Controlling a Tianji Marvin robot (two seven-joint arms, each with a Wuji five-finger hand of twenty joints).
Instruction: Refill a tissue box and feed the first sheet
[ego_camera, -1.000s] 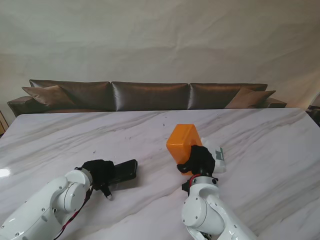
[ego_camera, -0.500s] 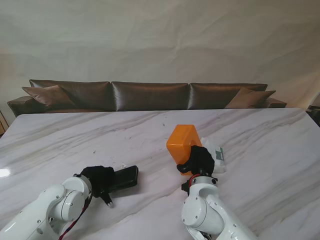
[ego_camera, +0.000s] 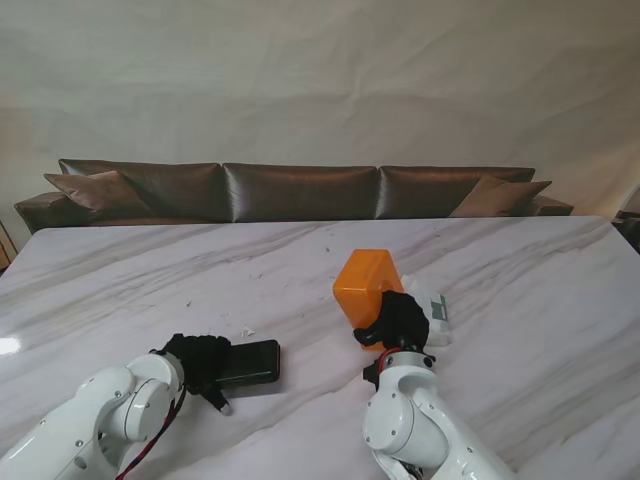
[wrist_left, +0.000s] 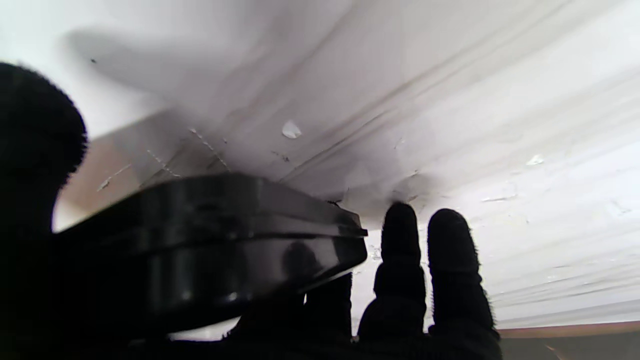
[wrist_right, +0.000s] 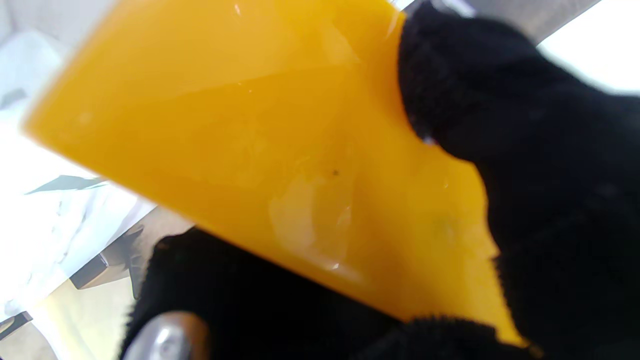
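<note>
From the stand view the marble table (ego_camera: 520, 300) carries two groups well apart; on the left and near me the left hand (ego_camera: 197, 364) rests on a flat black lid (ego_camera: 247, 364), its fingers wrapped over the lid's left end; to the right of centre the right hand (ego_camera: 398, 318) grasps the near side of the orange tissue box (ego_camera: 365, 284), which stands tilted, and a white tissue pack (ego_camera: 436, 312) lies just beside it on the right, partly hidden by the hand; a dark sofa (ego_camera: 300, 190) runs along the far edge. In the left wrist view the black lid (wrist_left: 210, 245) sits in the grasp, the thumb on one side and fingers (wrist_left: 452, 260) stretched past its edge toward the tabletop, though how firmly the hand has hold of the lid, if it still does, I cannot tell. In the right wrist view the orange box (wrist_right: 260, 150) fills the frame, clamped between black-gloved fingers (wrist_right: 525, 130) and the palm side; the white pack (wrist_right: 55, 210) shows beyond it. The step appears to be opening the box for refilling; to do it well, the right hand should steady the box with its opening reachable, while the left sets the lid flat and clear of the pack, so that the tissues can be slid in without snagging.
</note>
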